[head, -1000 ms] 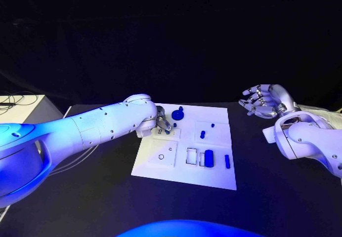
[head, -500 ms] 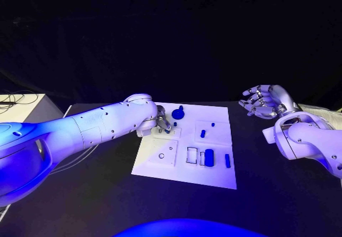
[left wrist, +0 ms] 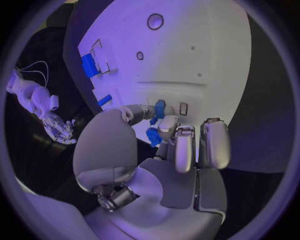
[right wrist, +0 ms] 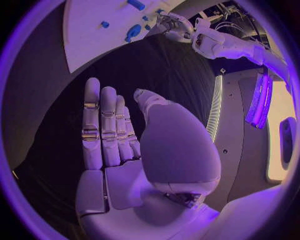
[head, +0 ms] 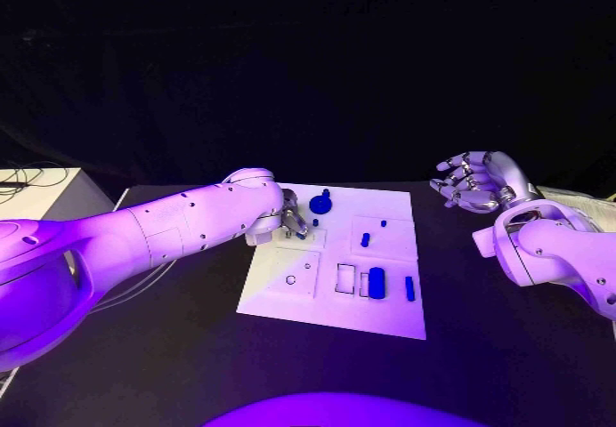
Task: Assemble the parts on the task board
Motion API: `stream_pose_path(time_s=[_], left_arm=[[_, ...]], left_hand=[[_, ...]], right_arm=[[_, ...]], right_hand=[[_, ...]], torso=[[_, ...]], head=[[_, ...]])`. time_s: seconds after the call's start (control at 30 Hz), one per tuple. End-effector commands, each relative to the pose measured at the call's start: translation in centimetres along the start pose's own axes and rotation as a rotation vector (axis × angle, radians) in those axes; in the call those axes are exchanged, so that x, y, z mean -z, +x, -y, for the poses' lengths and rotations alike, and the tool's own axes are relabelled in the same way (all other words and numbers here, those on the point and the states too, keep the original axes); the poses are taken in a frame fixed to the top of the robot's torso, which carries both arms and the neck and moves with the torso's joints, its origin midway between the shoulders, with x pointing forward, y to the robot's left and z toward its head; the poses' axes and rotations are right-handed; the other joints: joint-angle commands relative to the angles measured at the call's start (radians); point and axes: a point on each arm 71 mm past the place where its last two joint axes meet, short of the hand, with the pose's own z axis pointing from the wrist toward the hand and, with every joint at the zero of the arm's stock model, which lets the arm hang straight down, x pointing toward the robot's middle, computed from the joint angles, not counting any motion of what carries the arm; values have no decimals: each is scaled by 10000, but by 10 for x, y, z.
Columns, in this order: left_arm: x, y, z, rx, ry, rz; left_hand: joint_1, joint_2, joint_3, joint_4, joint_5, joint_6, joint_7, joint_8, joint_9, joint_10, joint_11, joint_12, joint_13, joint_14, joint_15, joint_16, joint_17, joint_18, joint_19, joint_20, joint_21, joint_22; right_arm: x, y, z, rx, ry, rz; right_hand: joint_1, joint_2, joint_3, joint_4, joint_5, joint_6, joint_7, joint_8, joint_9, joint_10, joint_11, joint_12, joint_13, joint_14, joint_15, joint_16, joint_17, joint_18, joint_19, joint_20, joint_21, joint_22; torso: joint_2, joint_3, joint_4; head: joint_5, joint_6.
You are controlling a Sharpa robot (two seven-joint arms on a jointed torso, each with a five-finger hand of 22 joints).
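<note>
Right robot hand (right wrist: 119, 150) flat, fingers (right wrist: 103, 125) straight and close together, thumb (right wrist: 150, 102) apart, holding nothing. It hangs over dark tabletop (right wrist: 156, 70), well apart from the board (right wrist: 94, 30). Board carries blue parts: a larger one (right wrist: 133, 32), a small round one (right wrist: 105, 24), one at the rim (right wrist: 135, 4). Left robot hand (right wrist: 172, 22) reaches over the board's edge next to small blue parts (right wrist: 147, 18); it appears to hold one.

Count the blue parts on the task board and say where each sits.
About 7 visible: a round part at the far edge, a small peg by it, two pegs mid-board, a block and bar near, one at the left hand; others may be hidden.
</note>
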Motion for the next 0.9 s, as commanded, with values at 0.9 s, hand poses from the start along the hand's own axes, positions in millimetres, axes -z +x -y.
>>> stream_pose_path(time_s=[0.9], left_arm=[[-5,12,8,-21,168,-97]], left_hand=[[-302,107,1090,-1400,-417,190,-315,-245,1032,78,-89,-172,-172,1077,-94,33,2631,-156,51,-7,22,-29]], right_arm=[[0,1,-1,13,-140,-46]], right_hand=[[-68,-55,70,14,75,-32,37,30,-13,63,3,-37,-38,93,25,-75,26,193,78,26,-75,-59]], torso=[[14,17,-2]], head=[[-40,-15]])
